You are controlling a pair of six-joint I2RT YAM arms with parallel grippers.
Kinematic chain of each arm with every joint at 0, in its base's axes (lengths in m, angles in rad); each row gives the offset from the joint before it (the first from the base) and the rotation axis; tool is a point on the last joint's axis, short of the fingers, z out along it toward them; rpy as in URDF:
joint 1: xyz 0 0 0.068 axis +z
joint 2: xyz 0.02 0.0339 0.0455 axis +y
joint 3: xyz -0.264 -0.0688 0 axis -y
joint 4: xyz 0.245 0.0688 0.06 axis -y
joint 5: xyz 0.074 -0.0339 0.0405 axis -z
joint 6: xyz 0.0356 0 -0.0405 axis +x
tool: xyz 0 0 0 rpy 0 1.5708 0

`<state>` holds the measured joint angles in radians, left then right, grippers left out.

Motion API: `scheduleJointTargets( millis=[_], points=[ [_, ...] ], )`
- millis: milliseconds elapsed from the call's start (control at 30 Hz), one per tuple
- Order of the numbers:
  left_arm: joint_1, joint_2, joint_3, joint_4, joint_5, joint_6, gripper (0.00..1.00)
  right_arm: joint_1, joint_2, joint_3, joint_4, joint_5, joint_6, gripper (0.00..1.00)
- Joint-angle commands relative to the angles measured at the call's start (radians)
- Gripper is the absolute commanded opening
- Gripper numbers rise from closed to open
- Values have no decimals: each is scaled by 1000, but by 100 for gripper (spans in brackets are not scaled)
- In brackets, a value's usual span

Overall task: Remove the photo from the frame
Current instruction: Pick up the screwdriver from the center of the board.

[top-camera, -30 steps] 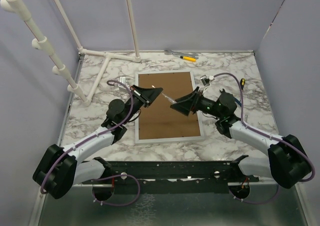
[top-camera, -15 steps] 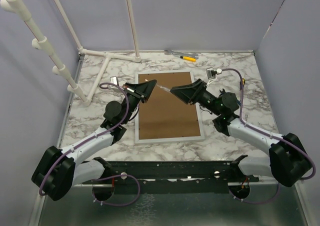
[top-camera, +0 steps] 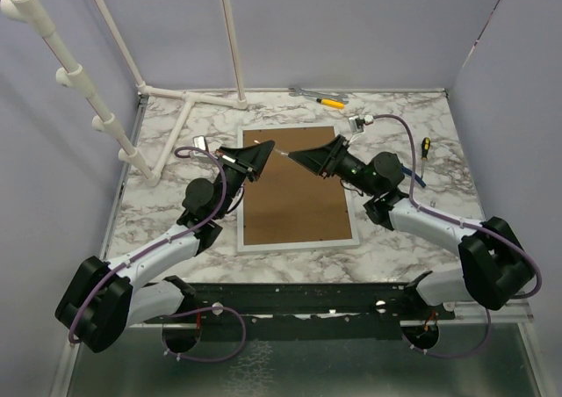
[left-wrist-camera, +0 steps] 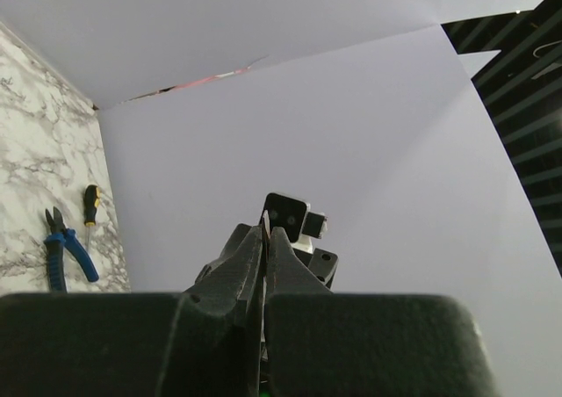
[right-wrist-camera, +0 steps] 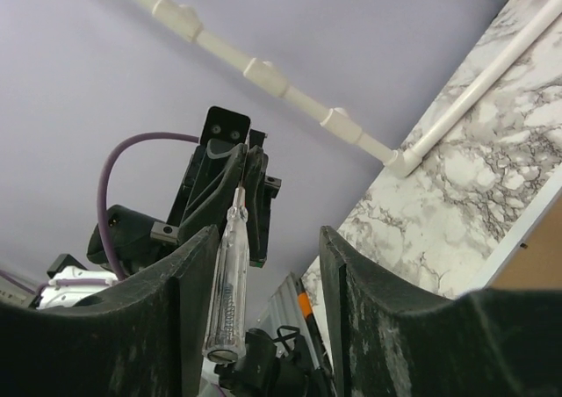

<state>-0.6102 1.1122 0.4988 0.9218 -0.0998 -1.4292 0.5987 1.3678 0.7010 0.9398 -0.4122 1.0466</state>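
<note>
Fingers (left-wrist-camera: 233, 270) of the left gripper (top-camera: 270, 145) are pressed together on the thin blade of one clear screwdriver (right-wrist-camera: 226, 283). The right gripper (right-wrist-camera: 268, 234) stands partly open, its two black fingers either side of that tool's see-through handle, which has a spring inside. One frame (top-camera: 290, 208) lies back-up in the middle of the marble table (top-camera: 263, 111), below both grippers: a flat brown board inside a pale rim. The photo is hidden. Farther right lie one pair of blue-handled pliers (left-wrist-camera: 66, 252) and one yellow-and-black screwdriver (left-wrist-camera: 90, 205).
</note>
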Motion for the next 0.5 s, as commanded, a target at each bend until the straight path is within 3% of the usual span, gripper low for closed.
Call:
scheduleJointTargets(
  millis=[0, 467],
  points=[
    [-3, -11, -14, 35, -20, -3, 0, 13, 17, 36, -10, -35, -1, 48],
    [-3, 4, -1, 35, -2, 0, 0, 14, 26, 51, -23, -95, 19, 38]
  ],
)
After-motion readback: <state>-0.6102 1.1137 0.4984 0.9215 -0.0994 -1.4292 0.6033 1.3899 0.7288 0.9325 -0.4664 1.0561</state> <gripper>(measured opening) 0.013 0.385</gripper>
